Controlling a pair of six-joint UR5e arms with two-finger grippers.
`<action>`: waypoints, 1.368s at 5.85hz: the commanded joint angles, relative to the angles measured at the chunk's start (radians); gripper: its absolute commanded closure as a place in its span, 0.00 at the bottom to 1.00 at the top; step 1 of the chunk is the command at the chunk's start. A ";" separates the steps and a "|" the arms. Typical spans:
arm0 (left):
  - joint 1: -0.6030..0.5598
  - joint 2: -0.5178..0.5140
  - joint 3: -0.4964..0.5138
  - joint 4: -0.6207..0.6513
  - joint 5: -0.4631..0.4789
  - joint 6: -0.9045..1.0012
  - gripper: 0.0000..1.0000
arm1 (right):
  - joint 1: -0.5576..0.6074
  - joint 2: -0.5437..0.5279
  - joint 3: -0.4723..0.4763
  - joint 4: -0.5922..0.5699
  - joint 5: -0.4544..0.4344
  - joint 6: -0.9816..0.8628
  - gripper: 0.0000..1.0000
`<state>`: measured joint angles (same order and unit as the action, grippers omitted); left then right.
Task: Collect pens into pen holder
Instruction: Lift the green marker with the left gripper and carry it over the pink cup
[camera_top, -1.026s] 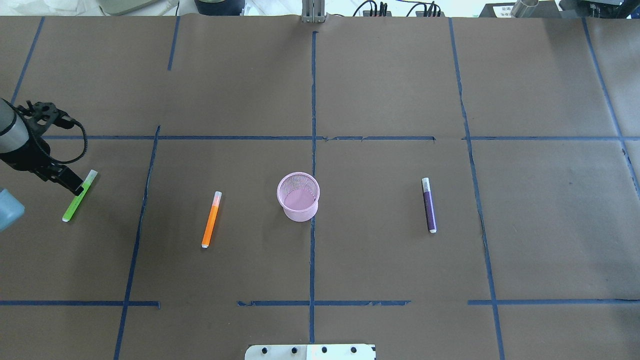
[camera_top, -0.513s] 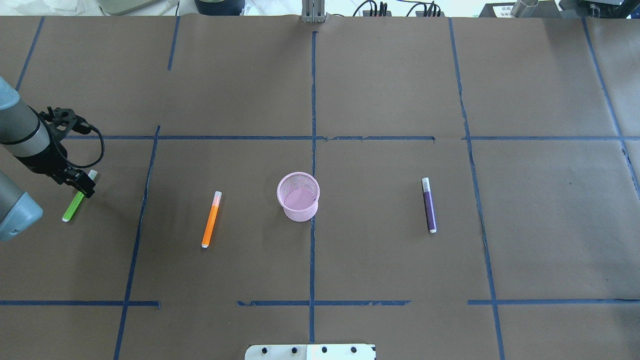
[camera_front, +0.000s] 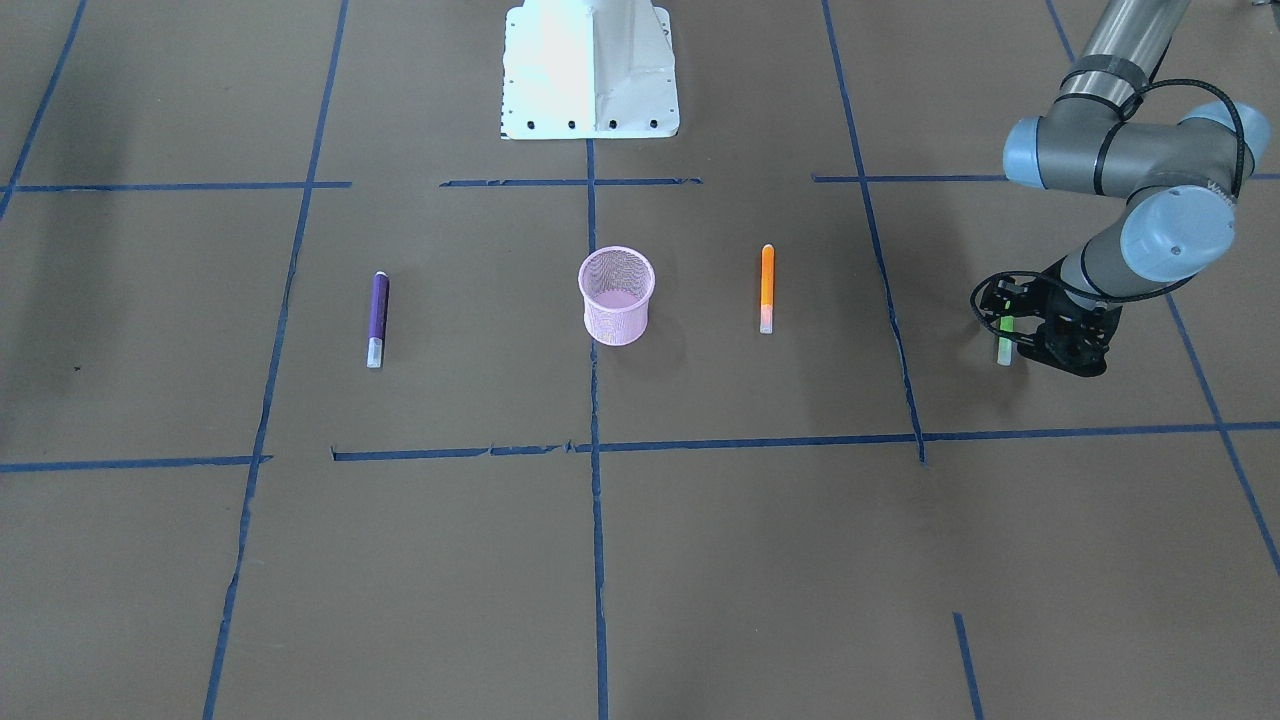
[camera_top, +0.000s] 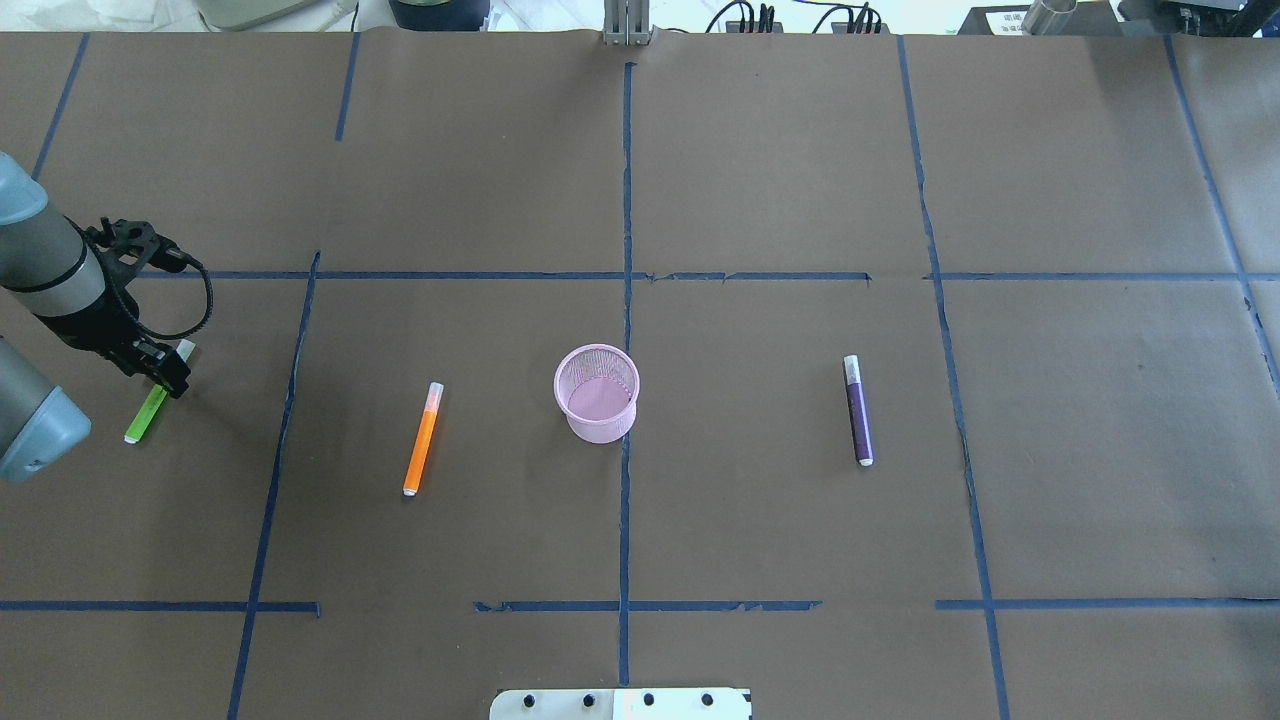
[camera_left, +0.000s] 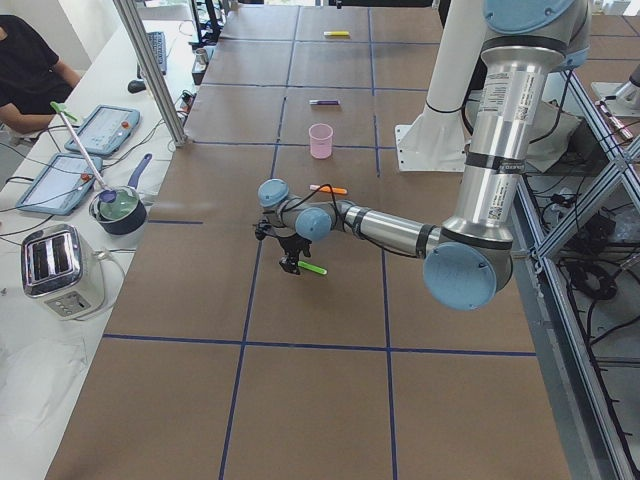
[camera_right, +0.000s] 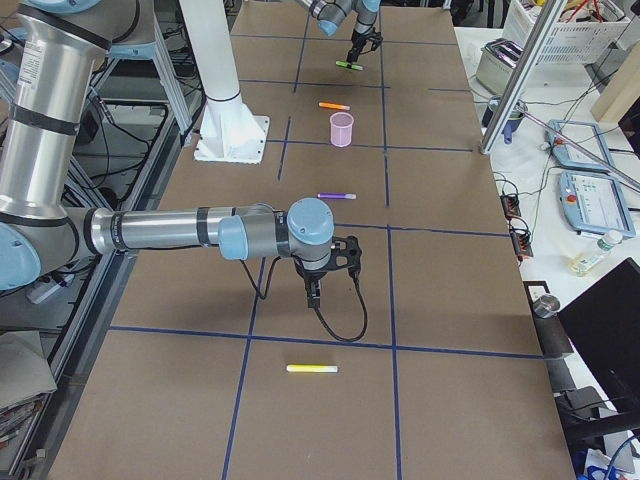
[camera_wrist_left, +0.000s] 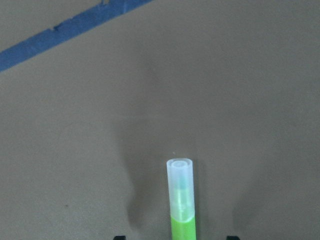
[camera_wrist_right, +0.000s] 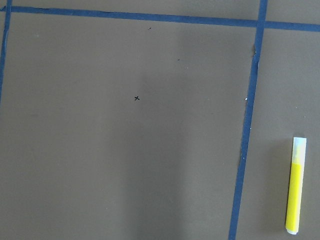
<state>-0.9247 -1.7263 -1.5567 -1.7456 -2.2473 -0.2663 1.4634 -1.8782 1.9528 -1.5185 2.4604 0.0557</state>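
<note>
1. The left gripper (camera_top: 170, 378) stands low over the green pen (camera_top: 143, 417), near the left border of the overhead view. Its fingers are apart, one on each side of the pen, not pressing it.
2. The green pen lies flat on the surface (camera_top: 760, 180). Bare paper and one blue tape line (camera_top: 280, 430) separate it from the orange pen (camera_top: 422, 440).
3. The pen holder (camera_top: 600, 426) stands upright in the middle. The orange pen and the purple pen (camera_top: 858, 410) lie well apart from it, one on each side.
4. The right gripper (camera_right: 313, 298) hangs over bare surface, near a yellow marker (camera_right: 311, 369). I cannot tell if it is open.
5. Compared with one second ago, the left gripper is lower and more over the pen. No pen has moved.
</note>
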 joint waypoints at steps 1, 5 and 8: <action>0.003 -0.001 0.009 0.000 0.000 0.001 0.43 | 0.000 -0.001 0.000 0.000 0.003 0.000 0.00; 0.003 -0.030 -0.005 0.003 0.003 0.001 1.00 | 0.000 -0.001 0.002 0.000 0.003 0.001 0.00; 0.003 -0.132 -0.268 0.006 -0.008 -0.013 1.00 | 0.000 -0.001 0.003 0.006 0.003 0.000 0.00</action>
<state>-0.9223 -1.8134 -1.7324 -1.7407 -2.2533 -0.2774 1.4634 -1.8792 1.9561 -1.5134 2.4636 0.0556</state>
